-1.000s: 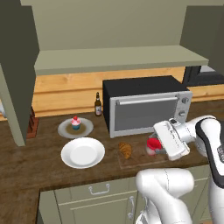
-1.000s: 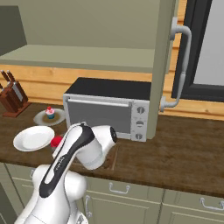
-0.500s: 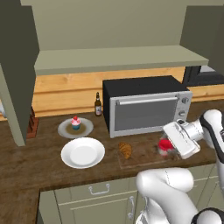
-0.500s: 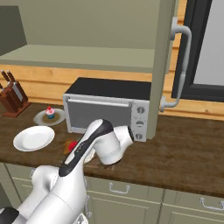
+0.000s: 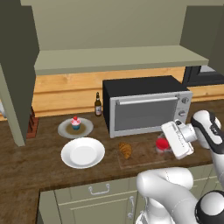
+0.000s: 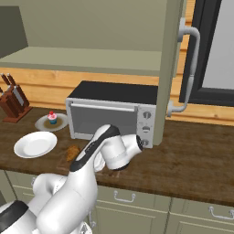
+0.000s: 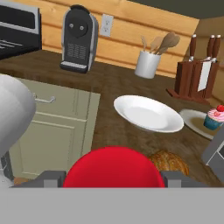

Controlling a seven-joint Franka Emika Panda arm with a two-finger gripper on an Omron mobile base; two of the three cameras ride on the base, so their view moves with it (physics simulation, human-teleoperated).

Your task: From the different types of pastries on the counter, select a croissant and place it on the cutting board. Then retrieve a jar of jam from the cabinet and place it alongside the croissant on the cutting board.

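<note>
My gripper [image 5: 165, 143] is shut on the jar of jam [image 5: 161, 145], holding it low over the right end of the cutting board [image 5: 142, 154], in front of the microwave. In the hand view the jar's red lid [image 7: 113, 170] sits between my two dark fingertips [image 7: 52, 178]. The croissant [image 5: 125, 150] lies on the board's left part, a short way left of the jar; it also appears as croissant [image 6: 72, 152] and croissant [image 7: 170, 162]. The pink-frosted cupcake [image 5: 75, 123] stands on a grey dish further left. The cabinet shelf [image 5: 118, 59] hangs above the microwave.
A black and silver microwave [image 5: 146, 107] stands right behind the board, with a brown bottle [image 5: 98, 105] beside it. A white plate [image 5: 83, 153] lies left of the croissant. A knife block [image 6: 11, 100] is at the far left. A coffee machine [image 7: 78, 39] and utensil pot [image 7: 148, 63] stand beyond.
The hand has shifted a little to the right along the counter front with the jar still in it, and the elbow has swung right. The croissant, plate and cupcake have not moved.
</note>
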